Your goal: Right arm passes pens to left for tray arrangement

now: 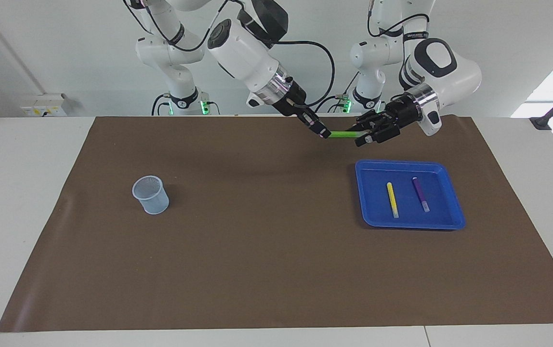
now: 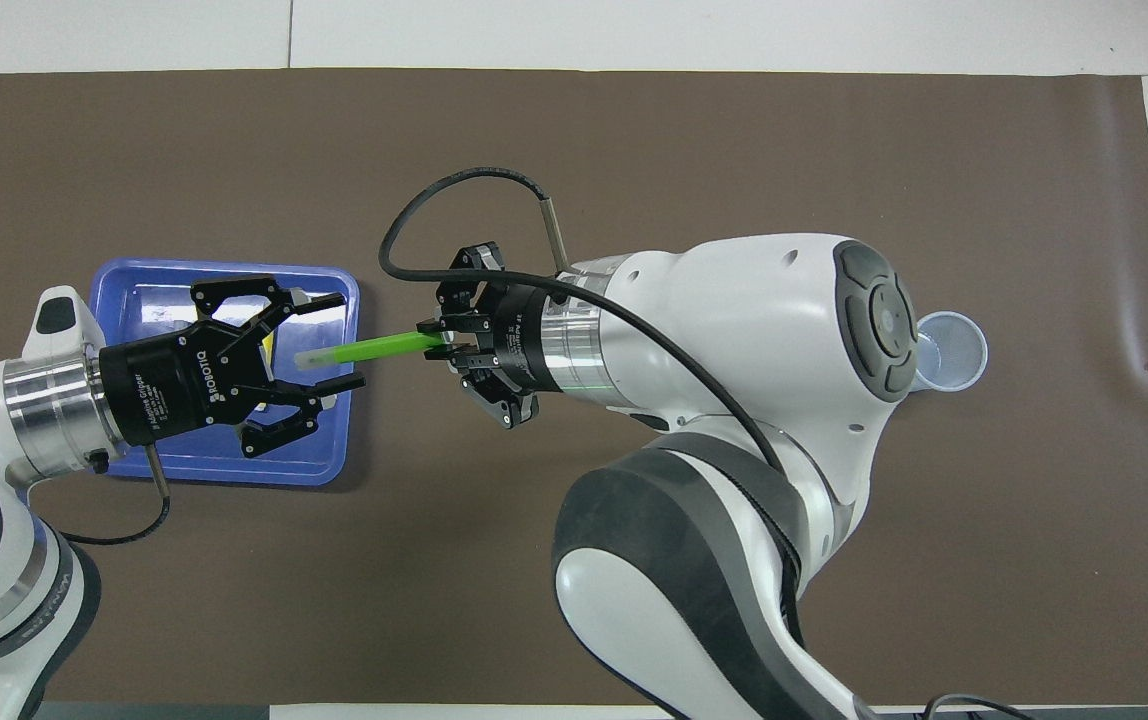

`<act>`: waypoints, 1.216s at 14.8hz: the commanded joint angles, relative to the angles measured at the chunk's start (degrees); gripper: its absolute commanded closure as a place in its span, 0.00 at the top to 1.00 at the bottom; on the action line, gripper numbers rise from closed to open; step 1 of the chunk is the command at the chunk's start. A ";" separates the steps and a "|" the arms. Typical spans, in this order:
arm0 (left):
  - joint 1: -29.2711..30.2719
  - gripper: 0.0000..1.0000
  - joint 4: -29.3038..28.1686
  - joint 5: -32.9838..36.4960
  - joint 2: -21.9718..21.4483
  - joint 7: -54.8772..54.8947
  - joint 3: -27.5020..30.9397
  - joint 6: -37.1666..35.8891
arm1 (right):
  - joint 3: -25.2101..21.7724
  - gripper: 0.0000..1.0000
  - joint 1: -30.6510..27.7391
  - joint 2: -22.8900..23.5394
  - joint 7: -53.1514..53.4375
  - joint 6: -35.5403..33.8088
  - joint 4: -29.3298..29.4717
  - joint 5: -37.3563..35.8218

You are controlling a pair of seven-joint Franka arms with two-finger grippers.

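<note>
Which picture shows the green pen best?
The overhead view. There the green pen stretches out long from the right gripper, its pale end between the left gripper's fingers. In the facing view the green pen is a short strip, its pale end hidden.

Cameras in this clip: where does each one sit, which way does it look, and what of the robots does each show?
Facing view: high across the table, looking at the robots; both arms are cut off by the top edge, right tool holding the green pen out to the left tool.
Overhead view: above the robots' end, looking steeply down; forearms and wrists rise from the bottom edge.
Shared: green pen, blue tray, mesh cup, brown mat.
</note>
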 commanded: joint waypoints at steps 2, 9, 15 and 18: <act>-0.84 0.43 -1.46 -1.11 -1.60 -0.84 0.46 1.10 | 0.66 0.00 -0.28 0.30 1.12 0.72 -0.02 -1.51; -0.84 0.00 -1.55 -1.11 -1.60 -0.84 0.46 1.18 | 0.66 0.00 -0.28 0.30 0.86 0.45 -0.11 -1.51; -0.84 0.00 -1.63 -1.11 -1.69 -2.33 0.46 1.53 | 0.48 0.87 -0.45 0.57 0.50 -1.56 0.50 -7.47; -0.75 0.00 -1.63 -1.11 -1.60 -2.51 0.46 1.80 | -1.44 1.00 -0.98 -0.13 -0.63 -2.09 0.50 -11.25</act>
